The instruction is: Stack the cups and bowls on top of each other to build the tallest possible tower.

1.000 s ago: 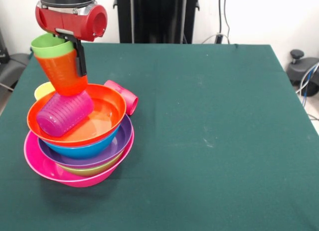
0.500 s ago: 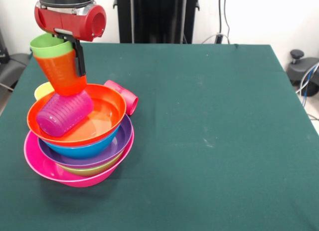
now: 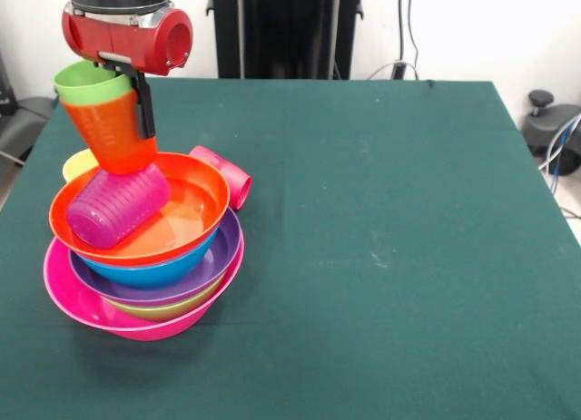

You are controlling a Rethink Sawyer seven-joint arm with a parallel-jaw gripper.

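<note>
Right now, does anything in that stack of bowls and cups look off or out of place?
Yes. The purple cup lies tipped on its side inside the orange bowl instead of standing upright. Behind the bowls, a pink cup also lies on its side. The claw holds the orange cup tilted above them.

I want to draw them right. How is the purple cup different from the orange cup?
The purple cup lies on its side inside the orange bowl; the orange cup is upright, held by the gripper. The orange cup has a green cup nested inside; the purple cup doesn't appear to. Both are small tapered plastic tumblers.
</note>
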